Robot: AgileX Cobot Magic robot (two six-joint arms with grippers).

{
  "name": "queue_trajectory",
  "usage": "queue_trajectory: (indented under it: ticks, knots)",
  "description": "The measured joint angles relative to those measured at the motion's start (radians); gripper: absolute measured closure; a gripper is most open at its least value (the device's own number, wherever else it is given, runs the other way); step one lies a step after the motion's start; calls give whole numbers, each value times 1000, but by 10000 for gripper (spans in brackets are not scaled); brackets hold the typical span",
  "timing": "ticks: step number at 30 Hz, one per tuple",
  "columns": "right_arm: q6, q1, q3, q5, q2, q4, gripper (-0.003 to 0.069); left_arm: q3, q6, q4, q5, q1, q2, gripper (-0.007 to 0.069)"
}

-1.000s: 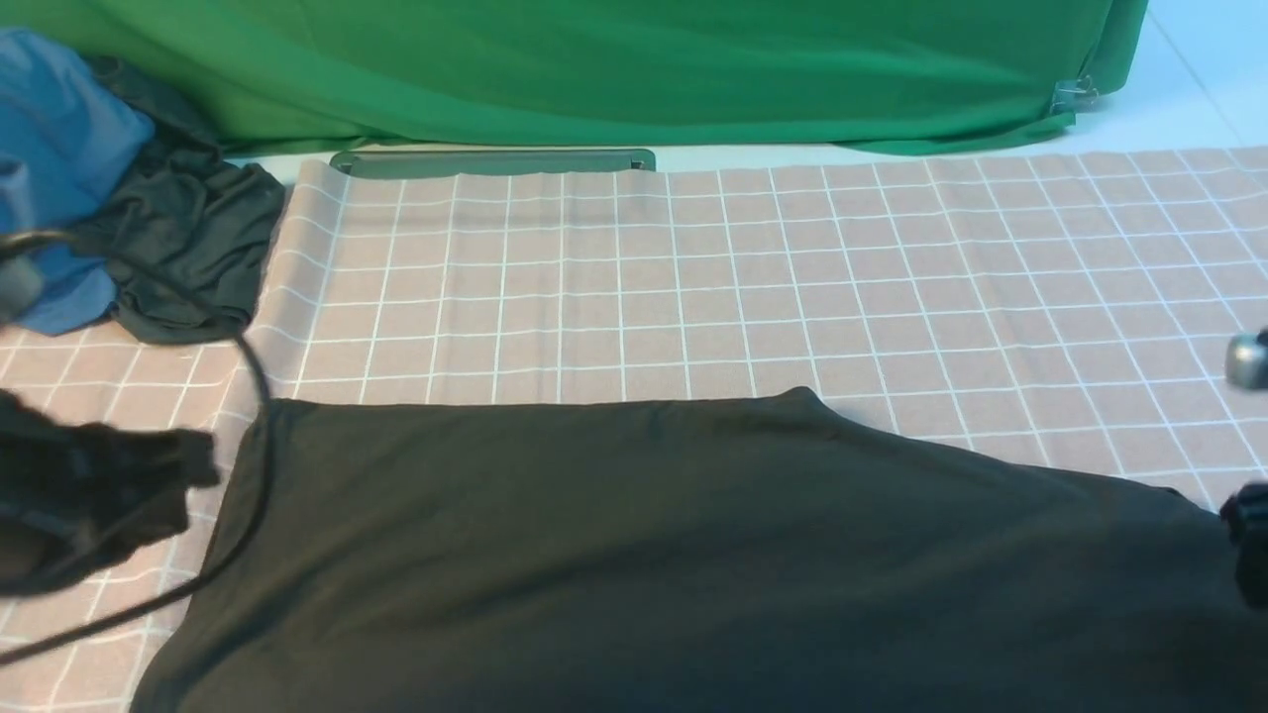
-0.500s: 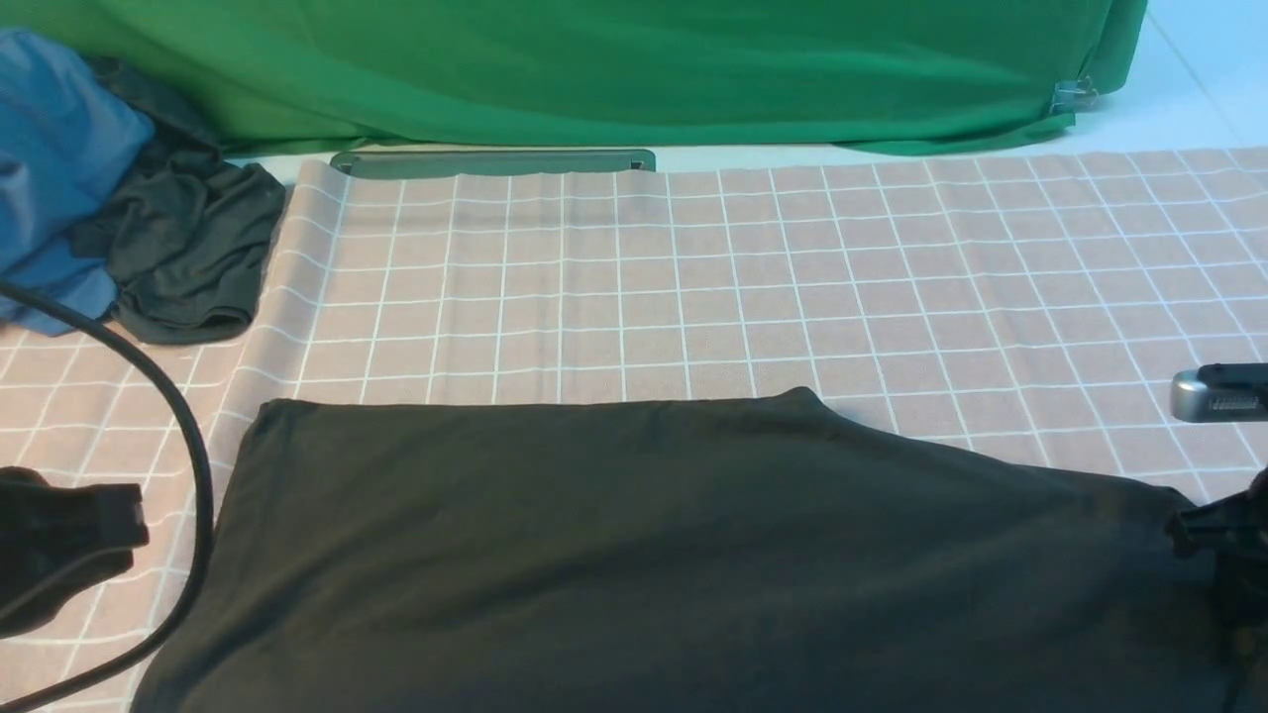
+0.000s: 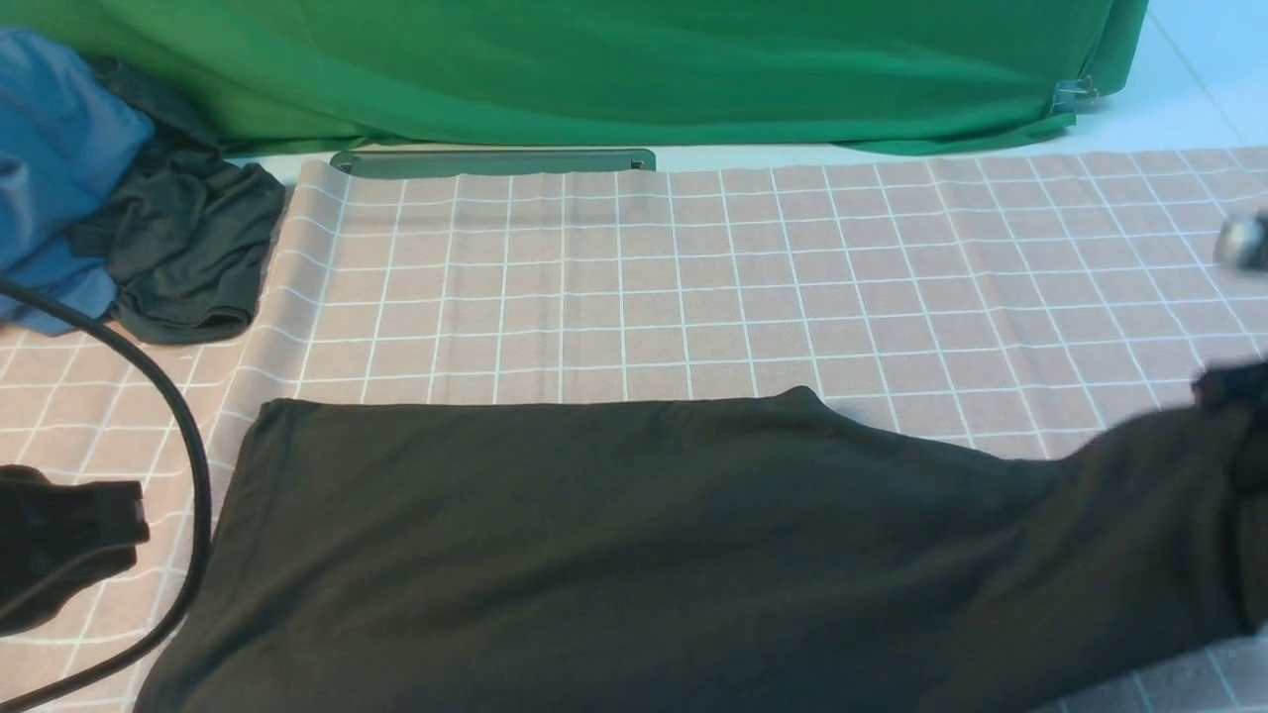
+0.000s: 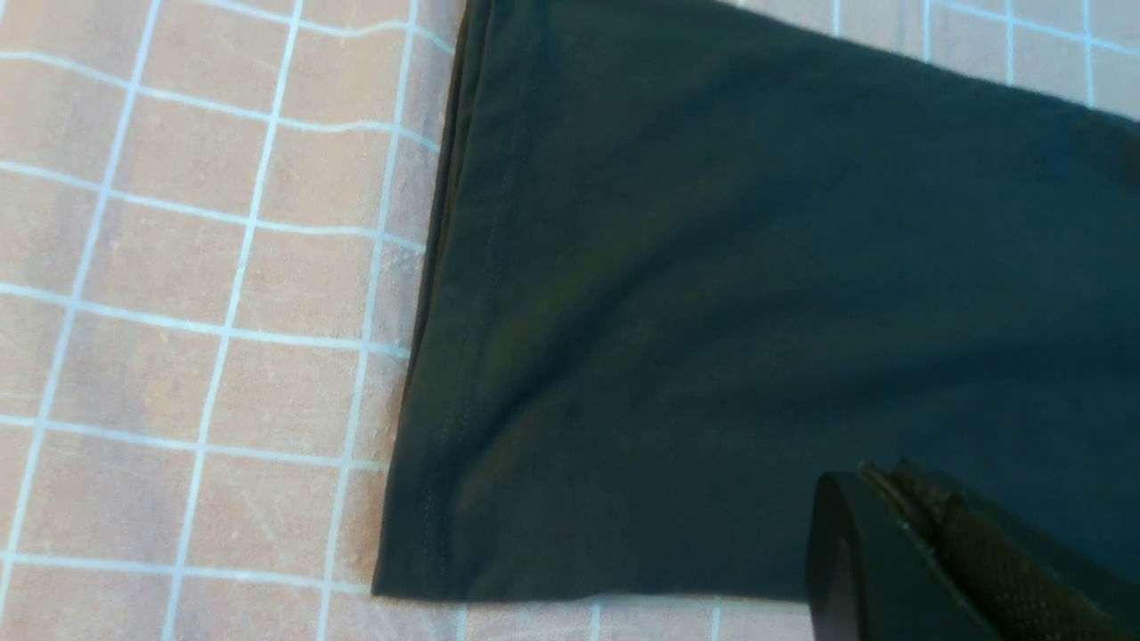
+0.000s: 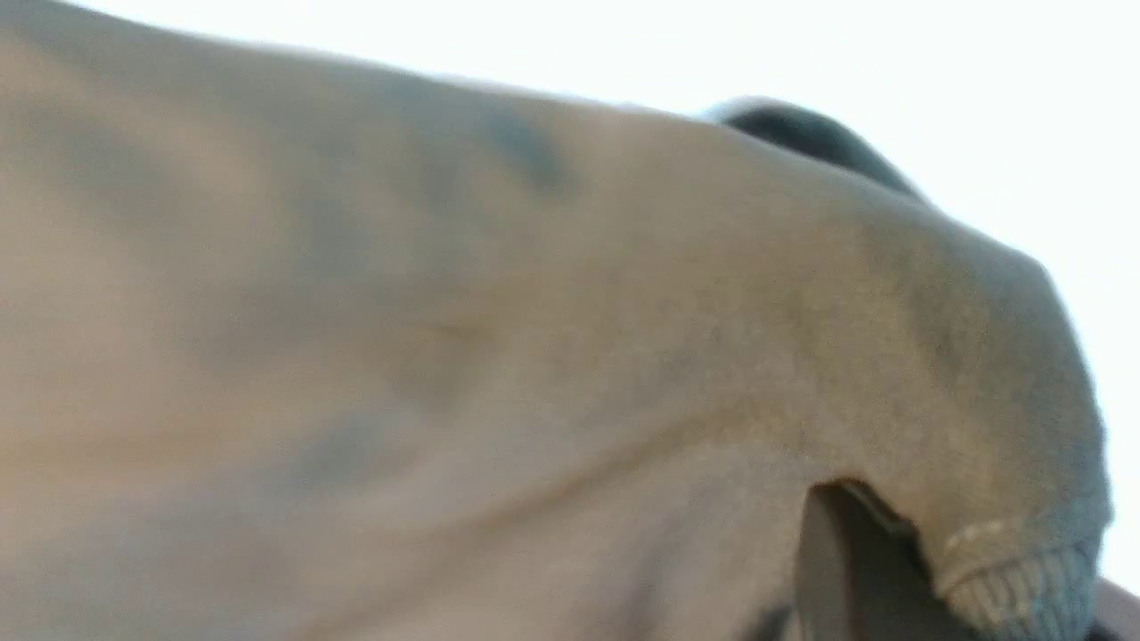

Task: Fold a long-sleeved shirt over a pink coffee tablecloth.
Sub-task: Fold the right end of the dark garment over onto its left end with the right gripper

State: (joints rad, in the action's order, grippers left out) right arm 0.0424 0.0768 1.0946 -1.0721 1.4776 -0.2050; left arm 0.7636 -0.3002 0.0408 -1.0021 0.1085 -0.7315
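The large black soft-knit long-sleeved shirt (image 3: 634,555) lies spread across the lower half of the front frame, on the pale pink-brown grid-lined tablecloth (image 3: 693,277). At the right edge, the right tool (image 3: 1228,386) is clamped on the shirt's end, holding it raised. At lower left, the left tool (image 4: 891,499) is fully closed and empty.

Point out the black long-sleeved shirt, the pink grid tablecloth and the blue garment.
black long-sleeved shirt (image 3: 614,535), front view, middle of its flat body.
pink grid tablecloth (image 3: 693,287), front view, bare area beyond the shirt.
blue garment (image 3: 54,149), front view, its crumpled upper fold.
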Motion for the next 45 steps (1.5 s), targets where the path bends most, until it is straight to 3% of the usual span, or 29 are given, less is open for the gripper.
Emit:
queue_trajectory:
  ticks: [4, 8, 14, 23, 35, 45]
  knots:
    - [6, -83, 108, -86, -42, -118, 561, 0, 0, 5, 9, 0, 0, 612]
    - [-29, -194, 185, -92, -43, -154, 561, 0, 0, 19, 16, 0, 0, 612]
    - [-101, -487, 341, -25, 27, -206, 561, 0, 0, 35, 22, 0, 0, 612]
    - [-172, -747, 500, 132, 259, -255, 561, 0, -17, 45, 40, 0, 0, 612]
    - [-176, -927, 715, 267, 556, -332, 561, 0, -72, 5, 39, 0, 75, 612]
    - [-175, -970, 793, 374, 693, -344, 510, 0, -115, -100, -24, 0, 109, 612]
